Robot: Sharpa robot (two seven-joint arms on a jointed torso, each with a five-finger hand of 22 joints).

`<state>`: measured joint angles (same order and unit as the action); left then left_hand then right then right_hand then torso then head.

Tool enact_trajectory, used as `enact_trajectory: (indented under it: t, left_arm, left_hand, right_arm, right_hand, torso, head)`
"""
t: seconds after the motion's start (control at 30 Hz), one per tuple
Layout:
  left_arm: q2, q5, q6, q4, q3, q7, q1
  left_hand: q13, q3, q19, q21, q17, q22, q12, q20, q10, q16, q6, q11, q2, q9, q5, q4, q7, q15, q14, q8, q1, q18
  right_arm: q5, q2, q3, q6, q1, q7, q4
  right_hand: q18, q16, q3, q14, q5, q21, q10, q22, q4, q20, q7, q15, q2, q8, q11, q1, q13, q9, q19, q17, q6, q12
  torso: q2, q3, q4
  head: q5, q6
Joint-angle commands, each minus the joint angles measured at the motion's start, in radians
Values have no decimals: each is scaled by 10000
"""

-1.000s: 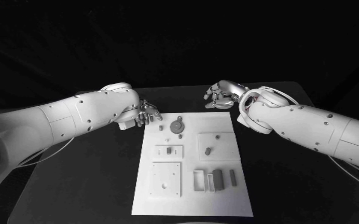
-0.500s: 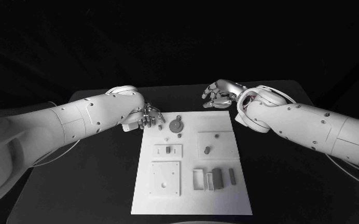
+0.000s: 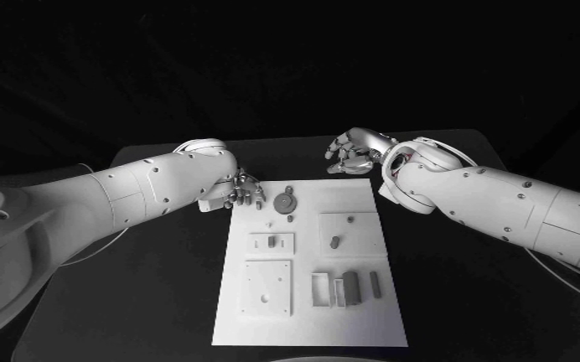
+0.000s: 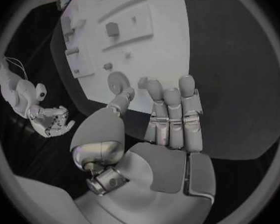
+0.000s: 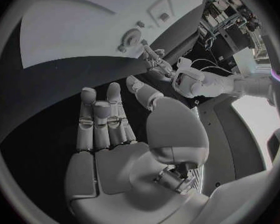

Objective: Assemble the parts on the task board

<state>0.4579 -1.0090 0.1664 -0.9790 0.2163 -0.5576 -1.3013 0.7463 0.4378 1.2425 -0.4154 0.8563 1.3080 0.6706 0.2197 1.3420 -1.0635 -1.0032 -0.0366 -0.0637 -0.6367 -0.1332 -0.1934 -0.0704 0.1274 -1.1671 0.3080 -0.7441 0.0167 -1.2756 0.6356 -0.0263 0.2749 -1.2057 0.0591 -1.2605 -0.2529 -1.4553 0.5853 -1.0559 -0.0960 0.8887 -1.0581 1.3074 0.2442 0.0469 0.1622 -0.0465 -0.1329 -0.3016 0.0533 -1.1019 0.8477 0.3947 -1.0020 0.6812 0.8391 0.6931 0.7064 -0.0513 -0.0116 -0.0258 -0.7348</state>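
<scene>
The white task board (image 3: 308, 328) lies in the middle of the black table. Small grey parts sit on it: a round disc (image 3: 284, 204) near its far end, a small piece (image 3: 335, 243) on a raised square, and upright blocks (image 3: 352, 287) near the front. My left hand (image 3: 238, 191) hovers at the board's far left corner, close to the disc, with its fingers bent and holding nothing (image 4: 171, 119). My right hand (image 3: 350, 154) hangs beyond the board's far right corner, palm bare and fingers apart (image 5: 115, 129). The disc (image 4: 118, 79) lies just past my left fingertips.
Two raised white squares (image 3: 268, 288) (image 3: 348, 232) stand on the board. Black table (image 3: 145, 295) stretches on both sides of it. My bulky forearms (image 3: 484, 199) flank the board's far end.
My left hand has edged right, closer to the board's far left corner. The right hand has barely moved.
</scene>
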Motion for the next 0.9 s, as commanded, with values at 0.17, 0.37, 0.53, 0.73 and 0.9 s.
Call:
enact_trajectory:
  t: [0.17,0.37,0.53,0.73,0.9]
  left_arm:
    - [-96,-180,271,108,4,53,50]
    - [-136,-185,273,82,6,106,67]
    - [-156,-166,212,83,6,132,100]
    - [-176,-90,84,91,5,186,103]
    - [-203,-77,91,117,4,202,108]
  left_hand:
    - [218,48,103,-557,-50,277,583,138,-28,-538,-189,-126,176,-15,-496,-270,65,199,-44,55,-45,178]
    - [250,134,47,-814,-167,268,809,194,-100,-741,-228,-139,185,-26,-513,-409,77,223,-15,45,-123,155]
    - [242,165,2,-909,-235,262,888,211,-140,-818,-233,-140,209,-29,-528,-418,78,228,12,35,-103,144]
    - [231,202,-21,-997,-301,258,964,229,-158,-890,-250,-146,274,-37,-552,-435,84,237,23,34,-105,140]
    - [217,220,-47,-1038,-347,254,994,235,-185,-921,-238,-143,286,-38,-570,-461,80,239,42,23,-111,135]
  right_arm:
    - [17,3,5,-111,4,-75,-1]
    - [17,-4,5,-115,4,-68,9]
    - [17,-8,5,-127,5,-64,-3]
    - [17,-9,5,-142,5,-57,-2]
    - [17,-29,5,-151,5,-55,4]
  right_hand:
    - [-89,51,-20,-17,-34,-51,60,138,4,-12,51,-56,93,16,16,0,-14,-13,60,10,-10,-31]
    - [-89,51,-21,-17,-34,-51,60,139,4,-11,51,-56,94,16,16,1,-14,-14,60,11,-12,-30]
    - [-89,51,-21,-16,-34,-51,61,139,4,-11,52,-56,95,16,16,2,-15,-15,60,11,-13,-30]
    - [-89,52,-22,-16,-34,-52,61,139,4,-11,52,-56,95,16,17,2,-15,-16,60,11,-13,-30]
    - [-89,52,-22,-16,-33,-52,62,139,4,-10,52,-55,97,16,17,4,-16,-17,60,11,-13,-30]
  torso:
    - [5,-4,10]
    - [0,-12,-8]
    - [-1,-8,-4]
    - [1,-7,-3]
    - [6,-8,-9]
  head:
    - [10,-6]
    - [15,-26]
    - [9,-25]
    - [9,-35]
    - [17,-40]
